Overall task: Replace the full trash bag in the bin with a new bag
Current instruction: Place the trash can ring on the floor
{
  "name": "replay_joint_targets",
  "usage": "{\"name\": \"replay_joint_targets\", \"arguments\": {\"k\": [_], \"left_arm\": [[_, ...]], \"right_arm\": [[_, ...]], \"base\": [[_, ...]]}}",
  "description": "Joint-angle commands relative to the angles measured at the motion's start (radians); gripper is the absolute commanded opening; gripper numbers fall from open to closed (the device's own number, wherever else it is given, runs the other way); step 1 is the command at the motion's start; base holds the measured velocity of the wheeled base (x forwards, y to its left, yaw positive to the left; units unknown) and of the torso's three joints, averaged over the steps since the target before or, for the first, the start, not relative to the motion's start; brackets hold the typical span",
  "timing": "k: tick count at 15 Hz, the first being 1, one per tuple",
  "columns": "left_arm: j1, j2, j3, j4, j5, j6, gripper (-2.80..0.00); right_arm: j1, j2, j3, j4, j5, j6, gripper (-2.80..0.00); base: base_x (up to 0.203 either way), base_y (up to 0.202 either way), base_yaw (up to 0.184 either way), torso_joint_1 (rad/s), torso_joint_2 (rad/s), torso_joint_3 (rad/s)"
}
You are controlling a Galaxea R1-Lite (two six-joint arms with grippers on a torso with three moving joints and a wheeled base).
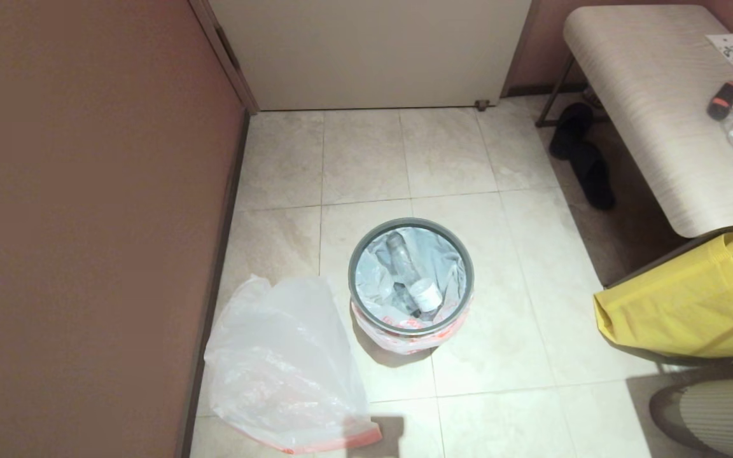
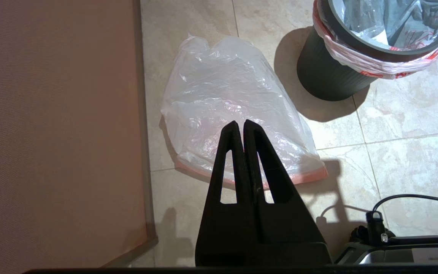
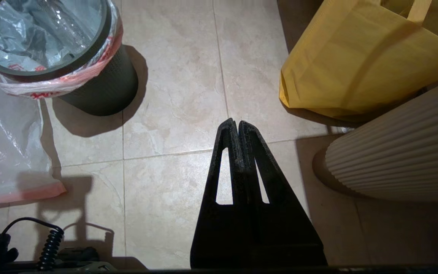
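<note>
Inside bin [image 1: 410, 280]: full trash bag [image 1: 379, 270] holding bottle [image 1: 404, 264]; new bag [image 1: 284, 362] beside.

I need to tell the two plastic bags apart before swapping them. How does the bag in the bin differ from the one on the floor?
The full trash bag lines the bin, its edge folded out over the rim under a grey hoop; the new bag lies loose on the tiles beside the bin. The full trash bag holds a clear bottle; the new bag looks empty. The full bag's red print is bold, the new bag's faint. Both are thin, translucent white, pink-red edged.

Beige tile floor [image 1: 455, 165], maroon wall [image 1: 86, 191]
</note>
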Motion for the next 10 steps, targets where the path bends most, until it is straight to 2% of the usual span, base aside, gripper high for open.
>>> {"name": "replay_joint_targets", "arguments": {"k": [1,5,10], "left_arm": [[0.0,0.001,0.0,0.0,0.0,0.0,-2.8],[0.0,0.001,0.0,0.001,0.0,0.0,-2.8],[0.0,0.001,0.0,0.0,0.0,0.0,-2.8]], "right_arm": [[0.0,0.004,-0.025,0.001,0.004,-0.001,-2.8],[0.003,0.174,-0.13,0.012,0.01,-0.011,-2.8],[0.01,0.609,-0.395,0.007,0.007,-0.062,-2.8]], "base": [[0.0,0.0,0.0,0.0,0.0,0.0],[0.0,0.0,0.0,0.0,0.0,0.0],[0.0,0.0,0.0,0.0,0.0,0.0]]}}
